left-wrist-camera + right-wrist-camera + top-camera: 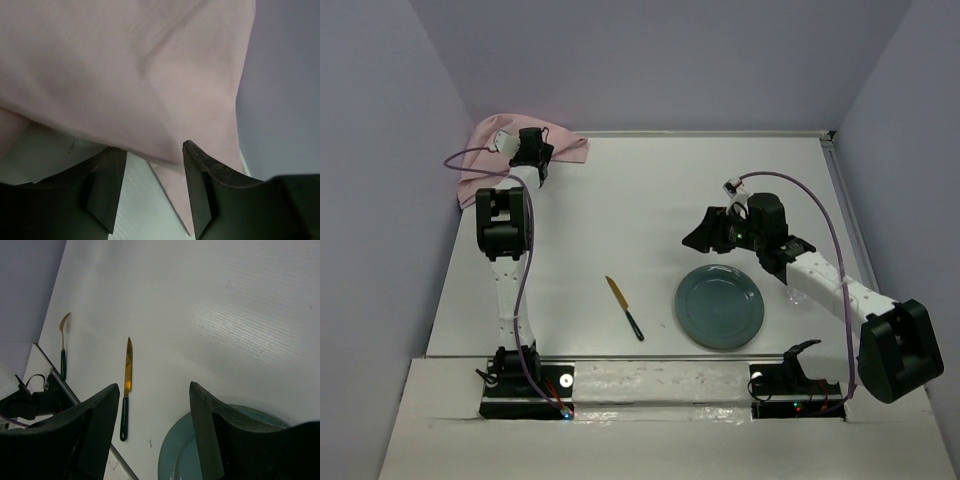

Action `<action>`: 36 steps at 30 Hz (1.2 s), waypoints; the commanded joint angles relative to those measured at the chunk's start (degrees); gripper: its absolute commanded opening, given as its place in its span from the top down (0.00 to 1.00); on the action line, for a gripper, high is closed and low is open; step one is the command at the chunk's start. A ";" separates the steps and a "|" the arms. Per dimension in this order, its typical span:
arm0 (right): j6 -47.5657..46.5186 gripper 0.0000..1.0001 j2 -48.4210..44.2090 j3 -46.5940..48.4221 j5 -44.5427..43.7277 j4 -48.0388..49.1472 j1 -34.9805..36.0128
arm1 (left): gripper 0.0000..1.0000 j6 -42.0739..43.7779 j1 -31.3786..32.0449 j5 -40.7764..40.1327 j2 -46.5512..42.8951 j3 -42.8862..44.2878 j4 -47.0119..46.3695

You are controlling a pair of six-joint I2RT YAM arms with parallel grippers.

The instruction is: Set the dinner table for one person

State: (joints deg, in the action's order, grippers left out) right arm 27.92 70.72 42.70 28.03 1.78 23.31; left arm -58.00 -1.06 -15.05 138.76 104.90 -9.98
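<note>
Reaching into the far left corner, the left gripper (532, 150) hangs over a crumpled pink cloth (570, 150) bunched where the walls meet. In the left wrist view its fingers (107, 190) stand spread apart and released. A fold of the cloth droops just past their tips, bare tabletop shows in the gap, and nothing is pinched between them.

The dinner table (640, 200) is the big white top filling the middle of the scene, from the arm bases at the near edge to the far wall. On its near right part lies a round blue-green plate (720, 306). Just left of the plate and not touching it lies a knife (624, 307) with a gold blade and a dark handle, the blade pointing far and slightly left.

The right gripper (698, 235) hovers above the table just beyond the far rim of the plate, its jaws likewise spread and holding nothing. The right wrist view also shows a fork (63, 347) with a gold head and a green handle. It lies left of the knife, well apart from it, close to the table's left side.
</note>
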 commanded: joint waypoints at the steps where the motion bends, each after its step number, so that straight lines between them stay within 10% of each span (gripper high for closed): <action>1: -0.59 0.36 1.44 3.09 -0.70 3.58 0.95 | 0.40 0.78 -0.87 -1.21 1.86 4.52 -0.66; 4: -0.68 0.36 1.70 3.27 -1.31 3.67 0.95 | 0.48 1.48 -0.87 -1.13 2.04 5.05 -1.01; 9: -1.20 0.36 2.32 3.62 -3.51 3.58 0.95 | 1.00 3.76 -0.61 1.68 0.73 3.82 -4.08; 17: -3.57 0.28 4.16 6.17 -11.94 3.32 0.95 | 1.00 8.25 5.53 7.05 -8.49 -5.04 -12.33; 33: -9.73 0.55 8.12 12.33 -27.50 -1.61 -2.48 | 1.00 6.49 28.47 13.12 -27.22 -39.13 -29.48; 35: -9.38 0.55 8.03 11.79 -27.15 -1.61 -2.48 | 0.98 6.49 29.27 12.68 -29.41 -43.71 -30.01; 36: -9.12 0.55 7.94 11.10 -26.72 -1.69 -2.48 | 0.80 6.41 29.36 11.81 -30.21 -45.30 -30.19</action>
State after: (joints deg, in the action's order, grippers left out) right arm 20.08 79.48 53.28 3.64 -0.25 21.30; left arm -51.72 27.81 -1.67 114.15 66.54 -35.86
